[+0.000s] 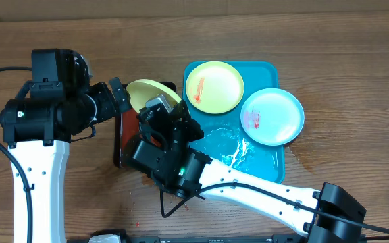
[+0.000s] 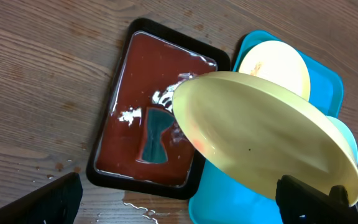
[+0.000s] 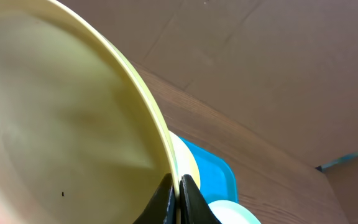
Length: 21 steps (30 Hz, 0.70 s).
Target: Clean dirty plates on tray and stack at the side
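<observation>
Overhead view. Item: yellow-green plate point(image 1: 150, 91), tilted over the black tray of red liquid point(image 2: 92, 169), left of the turquoise tray point(image 1: 262, 169).

Right claw point(image 3: 178, 199) is clamped on the plate's rim. Left claw point(image 1: 119, 98) stands apart, beside it.

Risk: the thin edge grip may slip, so the plate drops and splashes the bench point(image 1: 316, 40).

Obscured: the black tray lies mostly under the arms, and smears on the held plate are unclear.
</observation>
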Tool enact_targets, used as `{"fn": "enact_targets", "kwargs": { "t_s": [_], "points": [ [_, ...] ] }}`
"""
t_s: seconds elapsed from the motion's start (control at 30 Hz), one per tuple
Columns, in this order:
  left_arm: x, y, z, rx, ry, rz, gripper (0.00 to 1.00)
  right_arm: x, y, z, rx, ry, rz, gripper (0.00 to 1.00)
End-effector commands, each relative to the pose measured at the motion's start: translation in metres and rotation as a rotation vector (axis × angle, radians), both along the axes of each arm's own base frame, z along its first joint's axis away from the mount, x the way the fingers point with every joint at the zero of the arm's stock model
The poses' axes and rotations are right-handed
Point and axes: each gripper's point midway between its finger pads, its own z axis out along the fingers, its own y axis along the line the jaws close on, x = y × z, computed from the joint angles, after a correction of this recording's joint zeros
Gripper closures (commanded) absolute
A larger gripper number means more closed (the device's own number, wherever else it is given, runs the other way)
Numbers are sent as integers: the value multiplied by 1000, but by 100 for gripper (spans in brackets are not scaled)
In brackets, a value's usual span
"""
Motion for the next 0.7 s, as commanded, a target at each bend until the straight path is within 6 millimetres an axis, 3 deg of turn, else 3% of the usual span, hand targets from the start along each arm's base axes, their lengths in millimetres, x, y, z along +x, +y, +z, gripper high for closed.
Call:
{"fn": "enact_targets", "kwargs": {
  "t_s": [0.0,0.67],
  "points": [
    [3,4,3,24,-10,-14,0,-2,-4,28,65,-52,-19,96],
    [2,4,3,24,-9,-14,0,-2,-3,27,68,-46,-15,96]
  ]
}}
